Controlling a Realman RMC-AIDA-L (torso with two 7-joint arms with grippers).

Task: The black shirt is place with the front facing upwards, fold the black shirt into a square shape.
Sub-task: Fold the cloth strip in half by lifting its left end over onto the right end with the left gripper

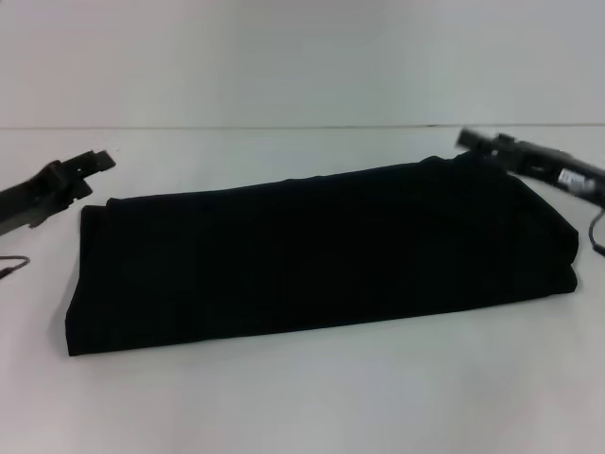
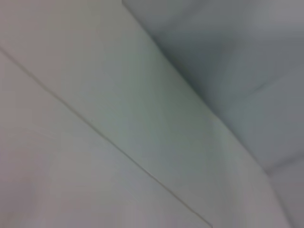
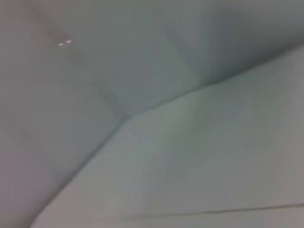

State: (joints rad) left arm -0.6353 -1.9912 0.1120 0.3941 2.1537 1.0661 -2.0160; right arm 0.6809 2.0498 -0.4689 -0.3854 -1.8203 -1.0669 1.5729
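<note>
The black shirt (image 1: pixel 312 255) lies on the white table as a long folded band running from the near left to the far right, with no lettering showing. My left gripper (image 1: pixel 93 163) hovers just beyond the shirt's far left corner, apart from the cloth. At the shirt's far right corner my right gripper (image 1: pixel 471 142) is close to the cloth's edge. Neither wrist view shows the shirt or any fingers, only pale surfaces.
The white table (image 1: pixel 312 397) stretches in front of and behind the shirt, meeting a pale wall at the back. A thin cable (image 1: pixel 13 265) loops at the left edge, and another cable (image 1: pixel 596 232) hangs at the right edge.
</note>
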